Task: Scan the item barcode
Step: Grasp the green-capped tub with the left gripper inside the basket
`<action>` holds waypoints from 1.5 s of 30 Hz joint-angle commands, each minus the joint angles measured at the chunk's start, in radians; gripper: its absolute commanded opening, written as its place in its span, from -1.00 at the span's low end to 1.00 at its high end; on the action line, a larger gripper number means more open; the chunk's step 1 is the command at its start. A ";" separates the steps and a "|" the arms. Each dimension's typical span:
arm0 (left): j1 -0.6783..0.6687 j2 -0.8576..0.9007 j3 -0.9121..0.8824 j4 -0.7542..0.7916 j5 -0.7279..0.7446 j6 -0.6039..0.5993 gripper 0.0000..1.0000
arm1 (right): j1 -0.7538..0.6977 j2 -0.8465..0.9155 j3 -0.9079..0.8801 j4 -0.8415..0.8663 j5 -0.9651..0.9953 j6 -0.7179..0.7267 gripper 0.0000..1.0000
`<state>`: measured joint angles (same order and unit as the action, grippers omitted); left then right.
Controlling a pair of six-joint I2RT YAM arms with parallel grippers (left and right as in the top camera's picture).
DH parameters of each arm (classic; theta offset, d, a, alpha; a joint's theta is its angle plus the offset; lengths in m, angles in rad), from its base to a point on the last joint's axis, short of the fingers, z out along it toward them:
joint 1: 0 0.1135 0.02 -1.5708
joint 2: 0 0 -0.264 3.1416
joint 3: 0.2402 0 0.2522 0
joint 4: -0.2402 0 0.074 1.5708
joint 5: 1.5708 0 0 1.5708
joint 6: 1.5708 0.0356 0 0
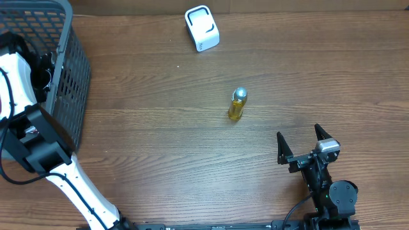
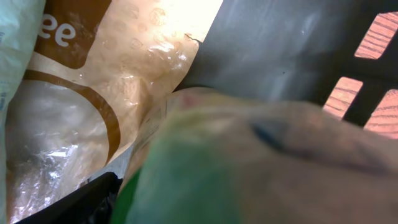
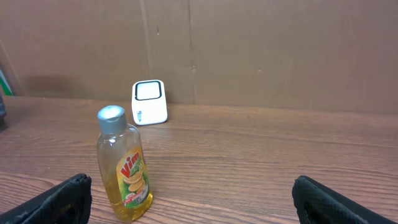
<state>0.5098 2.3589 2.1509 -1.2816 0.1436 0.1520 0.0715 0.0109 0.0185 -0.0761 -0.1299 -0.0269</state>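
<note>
Overhead, the soap bottle stood upright mid-table, between the white scanner and the right arm, whose jaws gaped wide and empty. The left arm was down inside the basket.

The left wrist view showed only a blurred green pack and a crinkly bag, so the state of those jaws could not be told.

From the right wrist, the bottle looked light, stiff and slick. It seemed best pinched across its body, below the cap.

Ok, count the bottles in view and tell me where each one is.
1. The yellow bottle stands upright mid-table, between the white scanner and the right gripper. More may be hidden inside the basket at the left.
</note>
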 commanded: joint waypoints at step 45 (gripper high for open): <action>-0.012 -0.055 0.301 -0.138 -0.155 -0.156 -0.42 | -0.006 -0.008 -0.011 0.003 0.005 -0.007 1.00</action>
<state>0.4988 2.4004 2.3180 -1.3945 0.0803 0.0914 0.0715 0.0109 0.0185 -0.0765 -0.1303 -0.0273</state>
